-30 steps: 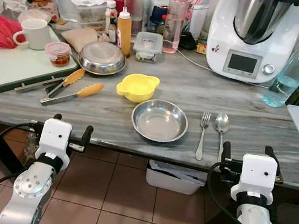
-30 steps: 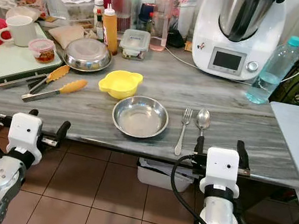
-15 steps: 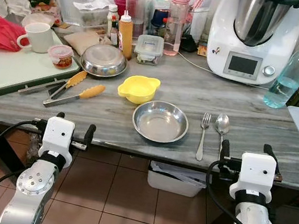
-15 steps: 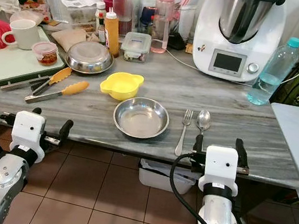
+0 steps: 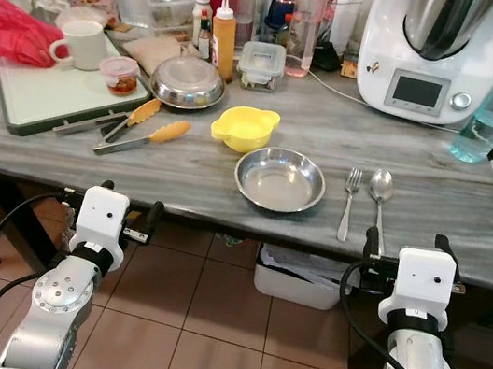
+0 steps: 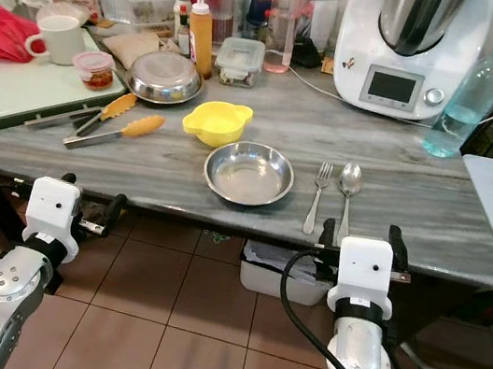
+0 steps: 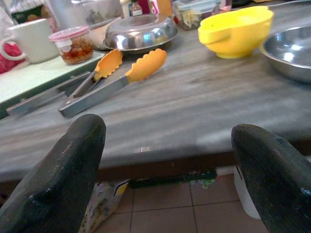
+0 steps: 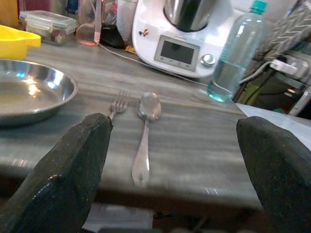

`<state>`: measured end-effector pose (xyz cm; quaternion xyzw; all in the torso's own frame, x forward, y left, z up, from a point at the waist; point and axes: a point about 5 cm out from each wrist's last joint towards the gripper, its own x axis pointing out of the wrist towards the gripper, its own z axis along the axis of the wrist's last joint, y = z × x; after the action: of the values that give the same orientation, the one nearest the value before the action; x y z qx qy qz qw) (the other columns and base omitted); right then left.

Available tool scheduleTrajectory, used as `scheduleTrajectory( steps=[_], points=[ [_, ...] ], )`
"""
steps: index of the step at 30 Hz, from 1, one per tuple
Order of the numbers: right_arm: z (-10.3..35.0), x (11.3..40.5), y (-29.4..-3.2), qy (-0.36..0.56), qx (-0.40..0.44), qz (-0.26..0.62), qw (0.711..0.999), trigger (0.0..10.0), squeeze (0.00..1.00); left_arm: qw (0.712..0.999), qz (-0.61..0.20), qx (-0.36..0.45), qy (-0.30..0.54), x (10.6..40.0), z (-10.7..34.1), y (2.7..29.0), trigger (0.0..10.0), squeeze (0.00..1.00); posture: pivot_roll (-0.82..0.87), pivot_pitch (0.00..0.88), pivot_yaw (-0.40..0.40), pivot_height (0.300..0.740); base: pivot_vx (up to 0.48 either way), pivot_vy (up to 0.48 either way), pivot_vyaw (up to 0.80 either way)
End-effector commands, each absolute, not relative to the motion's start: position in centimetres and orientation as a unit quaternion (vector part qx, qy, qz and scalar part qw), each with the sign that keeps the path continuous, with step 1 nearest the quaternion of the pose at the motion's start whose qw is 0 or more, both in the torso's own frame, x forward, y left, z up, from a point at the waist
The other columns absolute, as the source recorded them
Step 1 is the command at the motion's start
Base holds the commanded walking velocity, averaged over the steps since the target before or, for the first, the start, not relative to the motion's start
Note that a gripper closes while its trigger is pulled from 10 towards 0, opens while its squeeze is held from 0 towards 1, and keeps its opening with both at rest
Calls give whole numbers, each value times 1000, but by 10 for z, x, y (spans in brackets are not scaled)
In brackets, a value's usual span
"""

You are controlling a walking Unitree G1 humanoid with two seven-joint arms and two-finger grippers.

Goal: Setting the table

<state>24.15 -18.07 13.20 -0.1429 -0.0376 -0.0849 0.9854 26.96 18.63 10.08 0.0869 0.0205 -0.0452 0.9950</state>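
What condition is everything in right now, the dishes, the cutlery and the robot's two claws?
Steel plate: upright, empty.
Yellow bowl: upright, beside the plate.
Fork: flat on the table.
Spoon: flat beside the fork.
Second steel plate: upside down.
Tongs: lying open.
Left gripper: open, empty.
Right gripper: open, empty.

This is a home kitchen. A grey marble-pattern table [image 5: 434,192] carries a white cooking machine [image 5: 437,46], sauce bottles [image 5: 222,38], a white mug [image 5: 83,43] on a cutting board [image 5: 44,94], steel bowls [image 5: 280,179], orange tongs [image 5: 141,134] and cutlery [image 5: 349,202]. The floor [image 5: 203,329] has brown tiles.
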Motion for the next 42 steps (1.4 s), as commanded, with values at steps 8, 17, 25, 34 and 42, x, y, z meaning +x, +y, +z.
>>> scheduleTrajectory(
  steps=[8, 17, 25, 34, 42],
  points=[
    [134, 244, -184, -40, -145, -89, 985, 10000, 0, 995, -52, 87, 24, 272, 100, 184, 10000, 0, -91, 20, 60, 740, -297, 0, 0],
    [135, 245, -185, -42, -148, -93, 984, 10000, 0, 994, -60, 84, 24, 273, 100, 180, 10000, 0, -95, 21, 60, 740, -305, 0, 0],
    [135, 245, -189, -42, -153, -98, 982, 10000, 0, 994, -89, 61, 12, 277, 102, 173, 10000, 0, -99, 20, 58, 740, -225, 0, 0],
    [136, 247, -190, -43, -162, -99, 981, 10000, 0, 990, -137, 31, 2, 276, 107, 160, 10000, 0, -101, 19, 57, 740, 0, -142, 0],
    [138, 248, -191, -45, -166, -103, 980, 10000, 0, 988, -151, 24, 4, 278, 108, 157, 10000, 0, -104, 21, 64, 740, 0, -480, 0]
  ],
)
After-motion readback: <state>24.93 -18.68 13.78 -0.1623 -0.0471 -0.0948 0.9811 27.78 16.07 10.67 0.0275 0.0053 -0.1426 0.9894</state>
